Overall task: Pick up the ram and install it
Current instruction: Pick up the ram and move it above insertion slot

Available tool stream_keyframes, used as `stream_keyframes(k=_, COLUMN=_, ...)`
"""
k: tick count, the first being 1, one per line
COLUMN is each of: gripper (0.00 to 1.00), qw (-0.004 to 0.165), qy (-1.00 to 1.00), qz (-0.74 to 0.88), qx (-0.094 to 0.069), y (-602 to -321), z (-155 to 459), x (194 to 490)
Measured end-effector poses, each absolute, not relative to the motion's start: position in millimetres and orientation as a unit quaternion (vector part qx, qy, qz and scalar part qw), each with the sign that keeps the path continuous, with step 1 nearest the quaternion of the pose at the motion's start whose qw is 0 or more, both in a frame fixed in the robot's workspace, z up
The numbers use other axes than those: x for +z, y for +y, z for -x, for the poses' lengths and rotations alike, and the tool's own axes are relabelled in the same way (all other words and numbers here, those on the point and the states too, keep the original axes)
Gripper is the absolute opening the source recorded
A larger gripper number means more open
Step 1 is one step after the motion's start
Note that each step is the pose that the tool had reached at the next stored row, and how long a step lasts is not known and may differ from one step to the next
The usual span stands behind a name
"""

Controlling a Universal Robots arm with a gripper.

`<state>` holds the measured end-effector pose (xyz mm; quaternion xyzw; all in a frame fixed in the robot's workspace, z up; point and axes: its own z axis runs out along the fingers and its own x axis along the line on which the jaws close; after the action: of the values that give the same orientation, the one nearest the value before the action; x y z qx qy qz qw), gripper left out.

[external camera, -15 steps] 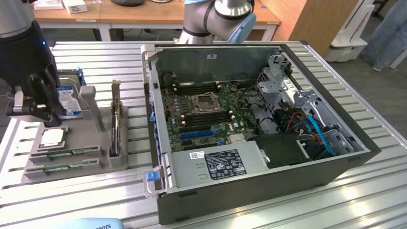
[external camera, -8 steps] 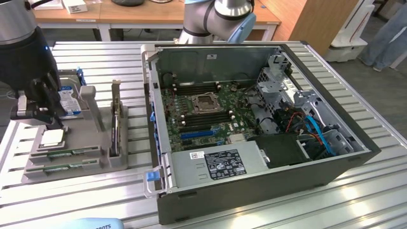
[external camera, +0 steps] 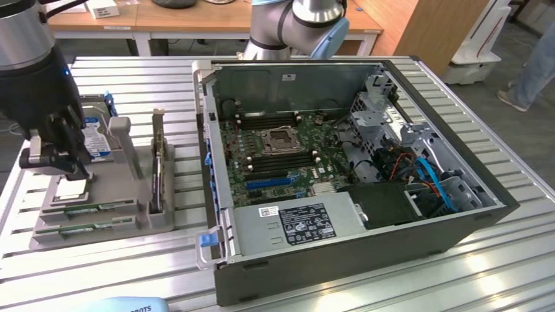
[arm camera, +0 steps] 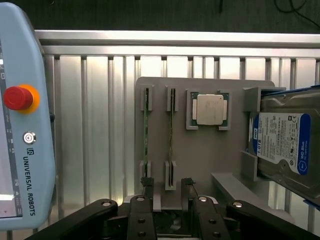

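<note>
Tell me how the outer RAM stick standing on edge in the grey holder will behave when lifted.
Probably stiff: the RAM stick spans the end slots of the grey holder without sagging. Likely light, since it looks very thin. Standing on its narrow edge, it would probably tip once clear of the slots, and the bare board seems fragile.

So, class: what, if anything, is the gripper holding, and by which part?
Nothing. The gripper is open above the tray, and both ram sticks sit in their slots there.
</note>
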<state>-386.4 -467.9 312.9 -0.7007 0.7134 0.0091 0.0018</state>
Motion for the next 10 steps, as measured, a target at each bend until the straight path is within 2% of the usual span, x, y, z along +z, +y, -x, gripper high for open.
stream_keyframes(k=10, gripper=0.35, qw=0.002, qy=0.709, qz=0.705, qx=0.009, y=-467.8, z=386.4, x=303.1)
